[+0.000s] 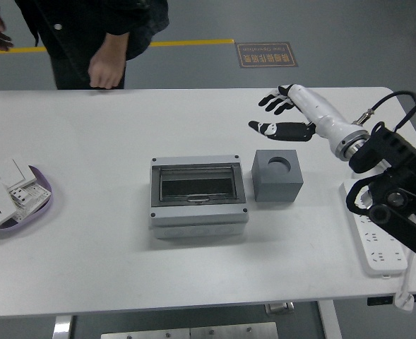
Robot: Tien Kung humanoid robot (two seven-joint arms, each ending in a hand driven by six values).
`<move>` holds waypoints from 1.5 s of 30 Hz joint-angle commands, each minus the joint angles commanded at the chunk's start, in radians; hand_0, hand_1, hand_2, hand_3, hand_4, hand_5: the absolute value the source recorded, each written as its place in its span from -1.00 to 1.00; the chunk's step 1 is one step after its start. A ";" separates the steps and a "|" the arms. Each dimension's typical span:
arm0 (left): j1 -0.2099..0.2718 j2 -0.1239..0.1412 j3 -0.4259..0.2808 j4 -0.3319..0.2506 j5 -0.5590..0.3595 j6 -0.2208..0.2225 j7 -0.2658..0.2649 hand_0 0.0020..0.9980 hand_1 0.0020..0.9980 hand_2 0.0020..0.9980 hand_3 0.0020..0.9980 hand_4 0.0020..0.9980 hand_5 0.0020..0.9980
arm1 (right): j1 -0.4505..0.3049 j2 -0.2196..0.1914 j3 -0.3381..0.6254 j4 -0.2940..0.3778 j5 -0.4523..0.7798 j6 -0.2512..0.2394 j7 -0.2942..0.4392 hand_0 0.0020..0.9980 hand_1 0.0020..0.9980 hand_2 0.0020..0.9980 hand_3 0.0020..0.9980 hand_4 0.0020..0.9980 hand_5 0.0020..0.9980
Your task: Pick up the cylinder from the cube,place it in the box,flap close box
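Note:
A grey box (198,199) with a dark see-through flap lies shut in the middle of the white table (109,275). A grey cube (277,177) with an empty round hole in its top stands just right of the box. I see no cylinder. My right hand (280,116) hovers above the table behind and to the right of the cube, fingers spread, holding nothing. My left hand is out of view. A person stands at the far left, hands (109,70) off the table.
A purple tray (38,205) with white switch plates (3,189) sits at the left edge. A white power strip (378,247) with its cable lies at the right edge under my right arm.

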 joint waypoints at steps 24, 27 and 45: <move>0.001 -0.002 -0.027 -0.001 0.008 -0.001 -0.006 0.19 0.24 0.23 0.27 0.33 -0.56 | -0.147 0.086 0.153 -0.101 0.241 -0.238 0.325 0.30 0.17 0.14 0.23 0.53 -0.07; 0.002 -0.003 -0.020 0.000 0.003 0.000 -0.005 0.19 0.24 0.23 0.26 0.33 -0.56 | -0.195 0.104 0.191 -0.107 0.276 -0.245 0.368 0.28 0.16 0.14 0.22 0.52 -0.08; -0.018 0.009 -0.032 -0.003 0.024 -0.002 -0.016 0.19 0.24 0.23 0.26 0.34 -0.56 | -0.328 0.128 0.373 -0.111 0.390 -0.299 0.503 0.29 0.15 0.13 0.22 0.50 -0.10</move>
